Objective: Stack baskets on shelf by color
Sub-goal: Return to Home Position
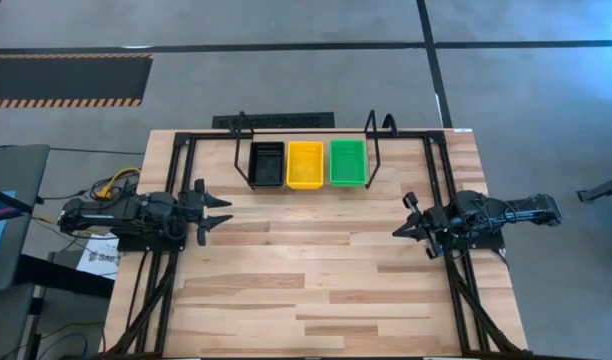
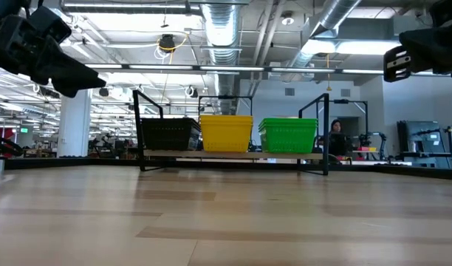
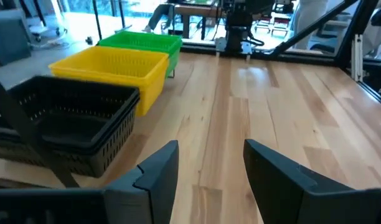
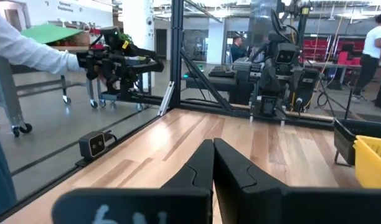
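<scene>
On the shelf (image 1: pixel 306 189) at the table's far middle stand the baskets in a row: black (image 1: pixel 267 164), yellow (image 1: pixel 305 164) and green (image 1: pixel 348 162). The low view shows each colour as a stack: black (image 2: pixel 168 134), yellow (image 2: pixel 226 132), green (image 2: pixel 288 135). My left gripper (image 1: pixel 222 211) hovers open at the table's left edge, its fingers (image 3: pixel 206 168) apart with nothing between them. My right gripper (image 1: pixel 402 226) hovers shut at the right edge, its fingers (image 4: pixel 213 163) together and empty.
Black frame rails (image 1: pixel 172 240) run along both sides of the wooden tabletop (image 1: pixel 306 290). The shelf has upright black loops (image 2: pixel 148 125) at its ends. A person's sleeve (image 4: pixel 28 50) shows beyond the table in the right wrist view, and people stand in the room behind.
</scene>
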Robot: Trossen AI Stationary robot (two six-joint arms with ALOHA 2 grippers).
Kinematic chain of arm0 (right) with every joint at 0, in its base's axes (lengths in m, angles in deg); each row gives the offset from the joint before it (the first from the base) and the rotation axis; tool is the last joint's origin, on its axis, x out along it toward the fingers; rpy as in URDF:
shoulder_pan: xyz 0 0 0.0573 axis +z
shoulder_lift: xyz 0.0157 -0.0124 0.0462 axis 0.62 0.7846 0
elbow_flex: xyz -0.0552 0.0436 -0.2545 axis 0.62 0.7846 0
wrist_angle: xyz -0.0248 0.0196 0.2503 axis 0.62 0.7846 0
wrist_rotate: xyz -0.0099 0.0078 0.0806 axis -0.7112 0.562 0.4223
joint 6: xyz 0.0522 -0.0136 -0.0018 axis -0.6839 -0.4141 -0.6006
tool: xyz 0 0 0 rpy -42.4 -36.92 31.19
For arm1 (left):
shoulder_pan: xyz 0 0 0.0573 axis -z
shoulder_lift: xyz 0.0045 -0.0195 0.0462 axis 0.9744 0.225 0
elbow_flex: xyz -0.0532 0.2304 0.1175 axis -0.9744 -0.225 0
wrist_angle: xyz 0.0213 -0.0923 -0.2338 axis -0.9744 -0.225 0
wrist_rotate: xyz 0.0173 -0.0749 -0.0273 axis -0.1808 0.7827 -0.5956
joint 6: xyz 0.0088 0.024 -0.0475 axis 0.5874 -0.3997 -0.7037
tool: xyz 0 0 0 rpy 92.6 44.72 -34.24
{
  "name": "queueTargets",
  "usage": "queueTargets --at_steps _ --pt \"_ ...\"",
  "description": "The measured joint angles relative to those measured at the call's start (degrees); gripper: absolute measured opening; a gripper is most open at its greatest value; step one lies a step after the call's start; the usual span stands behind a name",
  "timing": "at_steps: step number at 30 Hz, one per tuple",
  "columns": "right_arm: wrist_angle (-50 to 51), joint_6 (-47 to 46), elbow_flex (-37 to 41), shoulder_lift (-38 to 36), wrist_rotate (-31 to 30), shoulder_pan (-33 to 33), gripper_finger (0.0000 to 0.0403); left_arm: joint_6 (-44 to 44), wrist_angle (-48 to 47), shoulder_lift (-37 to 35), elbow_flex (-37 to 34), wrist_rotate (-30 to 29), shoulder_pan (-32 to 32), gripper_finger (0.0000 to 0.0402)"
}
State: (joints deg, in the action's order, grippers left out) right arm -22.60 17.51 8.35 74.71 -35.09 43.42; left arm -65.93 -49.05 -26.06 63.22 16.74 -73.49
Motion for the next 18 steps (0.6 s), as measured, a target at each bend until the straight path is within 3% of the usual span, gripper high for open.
queueTargets --at_steps 3,9,18 --pt "-0.54 0.04 0.0 0.0 0.0 0.0 0.0027 1.56 2.88 -0.02 -0.79 0.66 0.0 0.0169" --pt "-1.14 -0.13 0.0 0.07 -0.06 0.0 0.0029 7.17 17.47 1.15 -5.23 1.1 -0.02 0.0169" --pt "-0.33 -0.26 0.0 0.2 -0.22 -0.07 0.0028 6.17 18.09 1.16 -5.44 1.27 -0.02 0.0169"
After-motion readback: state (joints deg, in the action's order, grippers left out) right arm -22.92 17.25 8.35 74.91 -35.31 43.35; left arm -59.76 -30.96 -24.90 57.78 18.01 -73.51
